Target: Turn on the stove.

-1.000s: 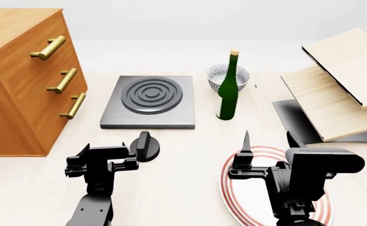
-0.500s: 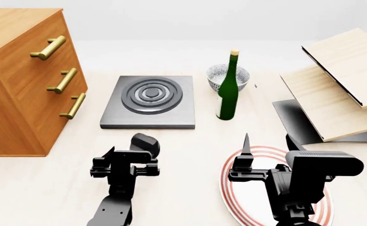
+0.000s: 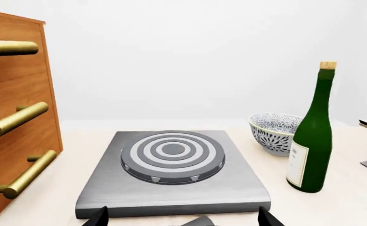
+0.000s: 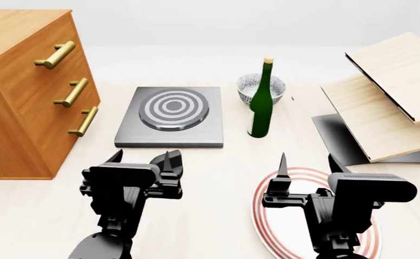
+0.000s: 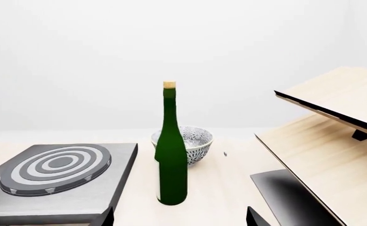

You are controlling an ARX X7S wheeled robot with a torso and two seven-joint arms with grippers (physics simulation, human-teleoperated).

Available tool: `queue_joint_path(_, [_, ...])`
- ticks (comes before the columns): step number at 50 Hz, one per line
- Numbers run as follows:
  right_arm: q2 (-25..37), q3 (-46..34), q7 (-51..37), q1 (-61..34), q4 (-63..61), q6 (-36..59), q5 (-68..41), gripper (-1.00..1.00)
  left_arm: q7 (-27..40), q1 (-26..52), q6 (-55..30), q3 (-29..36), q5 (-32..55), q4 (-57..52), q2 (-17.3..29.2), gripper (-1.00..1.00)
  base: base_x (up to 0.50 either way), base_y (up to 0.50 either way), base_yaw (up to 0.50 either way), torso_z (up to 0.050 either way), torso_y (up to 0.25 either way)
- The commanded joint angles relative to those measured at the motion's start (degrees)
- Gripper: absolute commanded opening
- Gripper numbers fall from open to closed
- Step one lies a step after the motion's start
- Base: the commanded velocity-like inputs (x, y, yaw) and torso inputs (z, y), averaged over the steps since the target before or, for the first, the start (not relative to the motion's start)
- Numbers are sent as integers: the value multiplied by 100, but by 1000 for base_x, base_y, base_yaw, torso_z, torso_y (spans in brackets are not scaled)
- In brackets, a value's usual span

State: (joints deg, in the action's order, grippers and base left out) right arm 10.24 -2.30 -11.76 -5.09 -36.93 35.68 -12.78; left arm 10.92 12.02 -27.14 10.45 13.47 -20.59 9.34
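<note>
The stove (image 4: 170, 135) is a flat dark-grey slab at mid-table; its round burner (image 4: 172, 108) shows pale concentric rings. It also shows in the left wrist view (image 3: 170, 188) and the right wrist view (image 5: 57, 188). The small black knob (image 4: 177, 164) lies just in front of the slab, mostly hidden behind my left gripper; its tip (image 3: 200, 221) shows between the jaws. My left gripper (image 4: 141, 157) is open, with its fingers standing wide on either side of the knob. My right gripper (image 4: 308, 164) is open and empty over the red-ringed plate.
A wooden drawer chest (image 4: 22, 91) stands left of the stove. A green bottle (image 4: 259, 108) and a patterned bowl (image 4: 252, 83) stand to its right. A wooden rack (image 4: 390, 97) on a dark base is at far right. The red-ringed white plate (image 4: 267, 216) lies under the right arm.
The burner rings have gone from dark to pale. My left gripper has turned about the knob and now stands level, with its jaws open. The right arm has not moved.
</note>
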Motion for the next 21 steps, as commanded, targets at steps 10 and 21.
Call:
queue_joint_path(10, [31,-79,-67,75,87,-108,-56,100,129,-638,-572,-269,349,-1313,241,100,0,0,0,0,0])
queue_joint_path(21, [51,-110,-97,66,165,-152,-89,100,168,-625,-489,-250,334,-1187,261,100,0,0,0,0,0])
